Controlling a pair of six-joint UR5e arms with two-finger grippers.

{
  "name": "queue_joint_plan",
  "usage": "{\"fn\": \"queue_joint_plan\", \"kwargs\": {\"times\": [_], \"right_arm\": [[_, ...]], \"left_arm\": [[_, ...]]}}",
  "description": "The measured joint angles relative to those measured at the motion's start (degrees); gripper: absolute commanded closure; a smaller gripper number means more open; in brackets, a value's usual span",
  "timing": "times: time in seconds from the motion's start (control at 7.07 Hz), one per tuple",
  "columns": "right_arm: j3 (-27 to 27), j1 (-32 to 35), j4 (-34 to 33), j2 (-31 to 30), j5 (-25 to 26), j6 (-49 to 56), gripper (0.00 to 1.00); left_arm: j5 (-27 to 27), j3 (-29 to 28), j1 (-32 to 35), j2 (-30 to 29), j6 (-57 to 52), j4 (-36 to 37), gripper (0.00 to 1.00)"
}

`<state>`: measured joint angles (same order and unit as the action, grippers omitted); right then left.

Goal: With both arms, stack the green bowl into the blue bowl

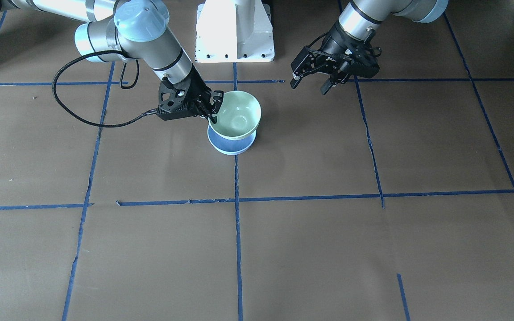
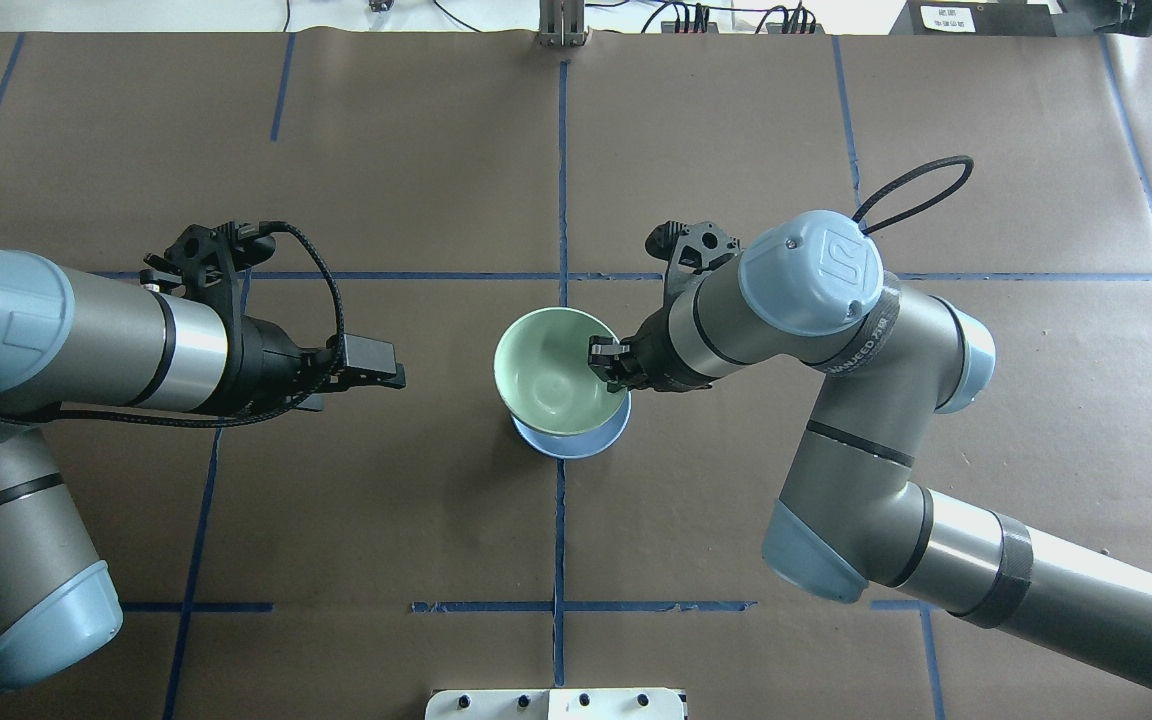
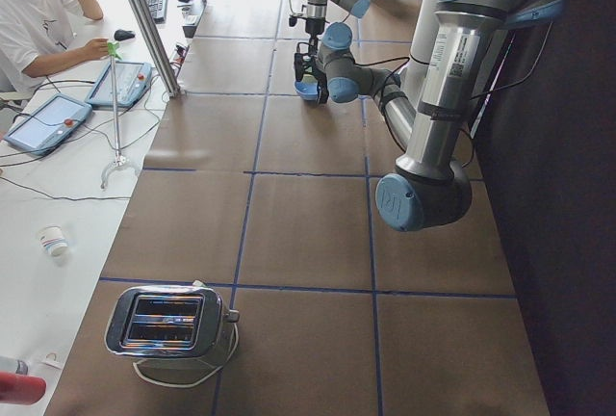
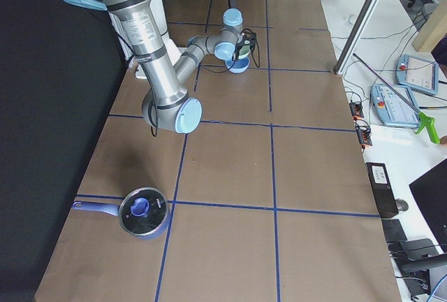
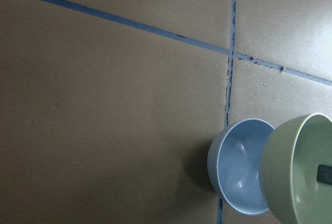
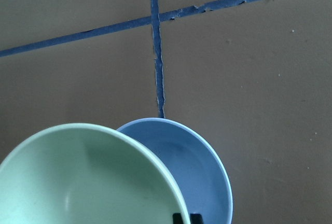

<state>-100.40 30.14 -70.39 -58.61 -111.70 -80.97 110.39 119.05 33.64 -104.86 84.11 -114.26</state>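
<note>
Green bowl (image 1: pixel 239 117), pinched in the right hand (image 1: pixel 214 107), hangs above blue bowl (image 1: pixel 232 147); left hand (image 1: pixel 309 88) spread.

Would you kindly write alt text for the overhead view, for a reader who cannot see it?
The right gripper holds the green bowl by its rim, over the blue bowl on the brown table. The left gripper is open and empty, apart to the left.

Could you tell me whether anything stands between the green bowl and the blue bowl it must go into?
Nothing visible does. The right gripper holds the green bowl by its rim just over the blue bowl, whose visible inside is empty. The open left gripper stands off to the side.
</note>
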Motion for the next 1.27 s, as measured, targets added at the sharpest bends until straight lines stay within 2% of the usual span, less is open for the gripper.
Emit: {"fn": "queue_joint_plan", "kwargs": {"times": [0.42, 0.57, 0.71, 0.99, 1.27], "right_arm": [[3.2, -0.6, 0.0, 1.5, 0.3, -0.4, 0.99], [4.2, -0.5, -0.1, 2.0, 0.3, -0.3, 0.47], [4.6, -0.4, -0.3, 1.8, 0.3, -0.1, 0.0], [3.6, 0.5, -0.4, 0.0, 0.0, -0.1, 0.0], [-1.0, 2.1, -0.4, -4.3, -1.4, 0.1, 0.0]], "left_arm": [[-0.1, -0.1, 0.0, 0.2, 0.0, -0.1, 0.0], [-0.1, -0.2, 0.0, 0.2, 0.0, -0.1, 0.0], [-0.1, -0.3, -0.1, 0.2, 0.0, 0.0, 0.0], [-0.2, -0.5, -0.1, 0.2, 0.0, 0.0, 0.0], [-0.2, -0.6, -0.1, 0.2, 0.0, -0.1, 0.0]]}}
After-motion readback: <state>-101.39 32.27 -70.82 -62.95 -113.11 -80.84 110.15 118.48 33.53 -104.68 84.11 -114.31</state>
